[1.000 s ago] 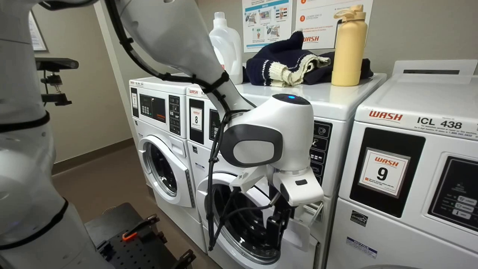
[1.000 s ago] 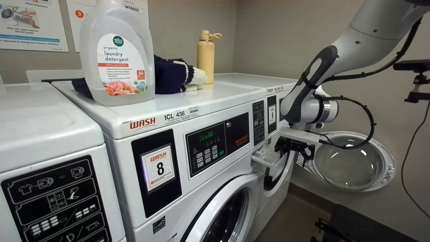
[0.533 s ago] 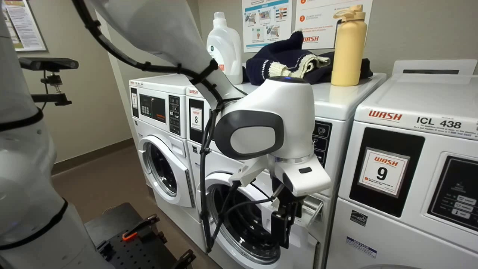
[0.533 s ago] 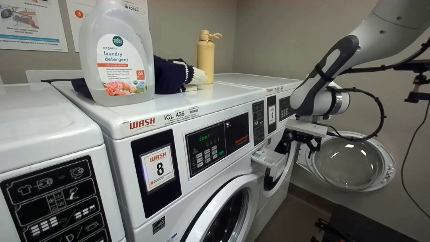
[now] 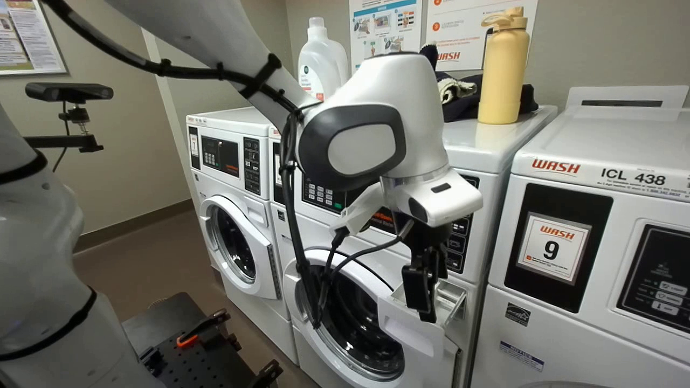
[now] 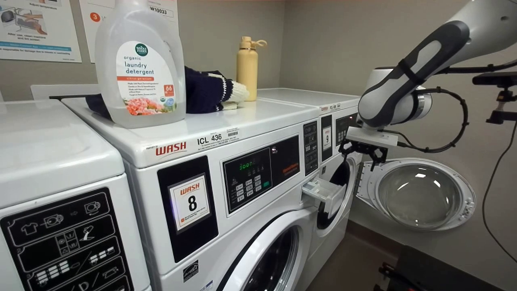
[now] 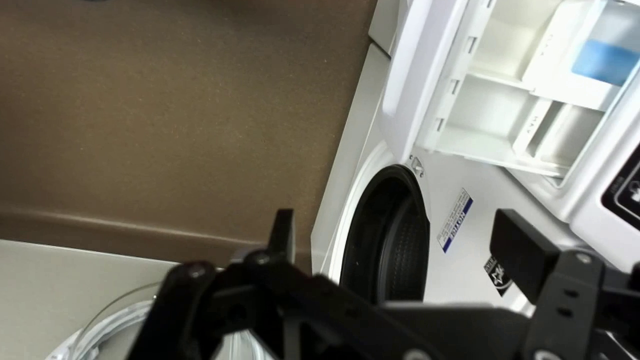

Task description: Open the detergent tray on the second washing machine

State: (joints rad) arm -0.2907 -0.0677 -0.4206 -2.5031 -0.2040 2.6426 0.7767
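The tray [image 6: 335, 199] is jutting out at the right end of washer 8 [image 6: 232, 226] — opening's looking done to me. The gripper [image 7: 398, 232] is hanging near, fingers [image 7: 525, 257] standing apart (nothing between them); best be lifting well clear — not nudging the tray back in.

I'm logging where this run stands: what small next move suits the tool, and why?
Probably ease the tool up, away from the detergent tray: it already sticks out from the washer marked 8, and the spread fingers hold nothing, so no further pull seems needed.
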